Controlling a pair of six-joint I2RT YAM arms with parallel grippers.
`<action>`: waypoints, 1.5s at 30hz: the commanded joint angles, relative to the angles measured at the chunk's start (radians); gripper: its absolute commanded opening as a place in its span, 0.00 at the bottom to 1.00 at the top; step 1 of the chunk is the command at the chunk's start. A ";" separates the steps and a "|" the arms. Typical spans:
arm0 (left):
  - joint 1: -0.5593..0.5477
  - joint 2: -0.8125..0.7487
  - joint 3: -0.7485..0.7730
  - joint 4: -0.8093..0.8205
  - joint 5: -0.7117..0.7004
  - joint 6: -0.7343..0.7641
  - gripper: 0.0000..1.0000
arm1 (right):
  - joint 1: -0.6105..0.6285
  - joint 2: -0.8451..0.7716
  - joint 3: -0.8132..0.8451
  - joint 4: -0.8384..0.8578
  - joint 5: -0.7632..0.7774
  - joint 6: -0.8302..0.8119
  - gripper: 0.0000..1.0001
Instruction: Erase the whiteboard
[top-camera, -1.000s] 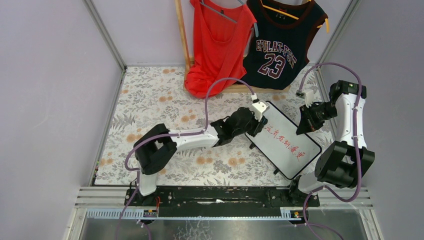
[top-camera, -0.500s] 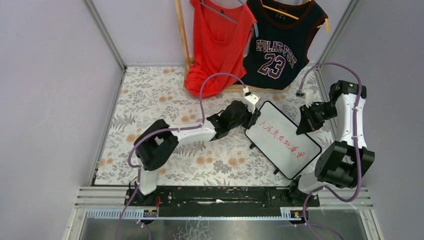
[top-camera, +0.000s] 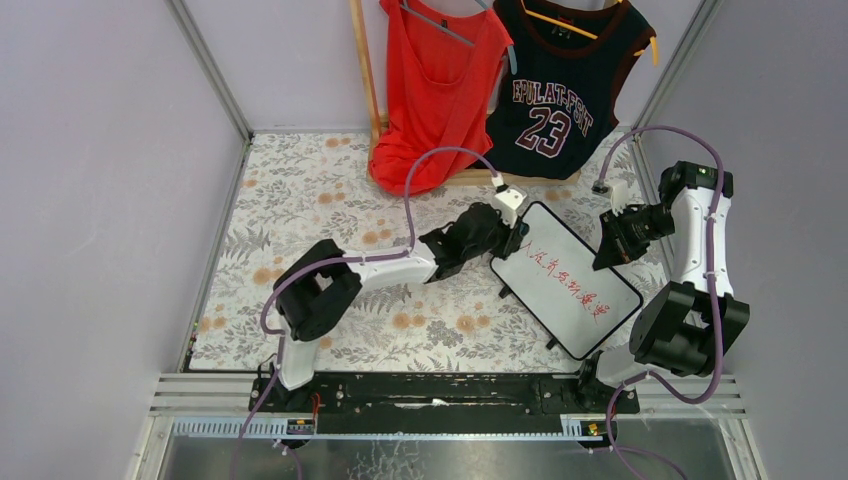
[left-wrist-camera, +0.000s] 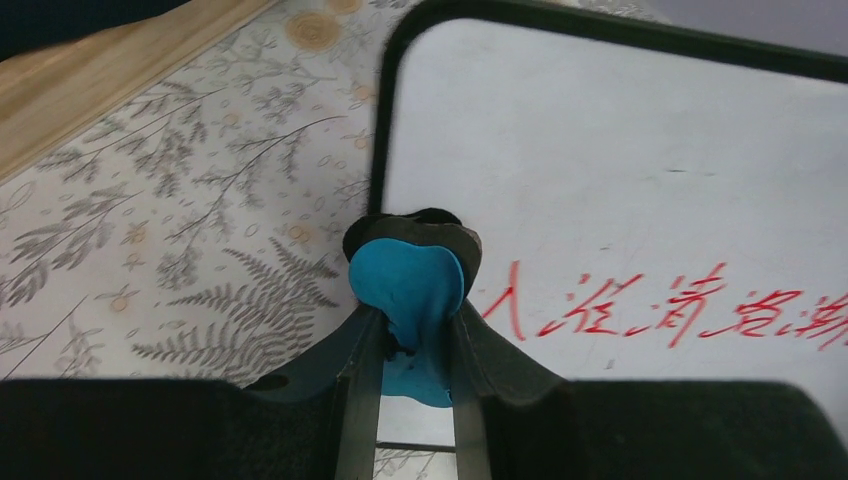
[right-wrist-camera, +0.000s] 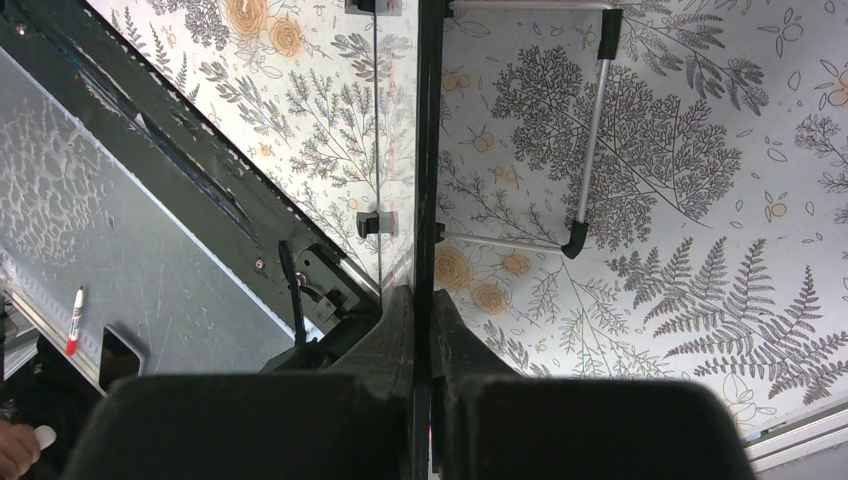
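Whiteboard lies right of centre in the top view, set diagonally, its upper corner near the hem of the dark jersey. Left gripper is closed on a blue eraser, fingers pinching it from both sides. The eraser sits on the white face just inside the board's left frame, at the left end of the red writing. Right gripper is clamped on the board's black frame at its right edge, as seen edge-on in the right wrist view; a metal leg shows behind the board. The white face above the writing has a few small dark marks. Floral cloth extends left of the board, and a wooden rail runs along the upper left of the left wrist view.
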 joint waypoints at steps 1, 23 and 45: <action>-0.074 0.041 0.074 0.052 0.012 -0.003 0.00 | 0.006 0.007 -0.015 -0.001 0.027 -0.031 0.00; -0.174 0.088 0.101 0.024 -0.091 0.040 0.00 | 0.009 0.002 -0.028 -0.001 0.017 -0.035 0.00; -0.055 0.083 0.096 -0.087 -0.248 0.153 0.00 | 0.011 0.002 -0.038 -0.001 0.020 -0.041 0.00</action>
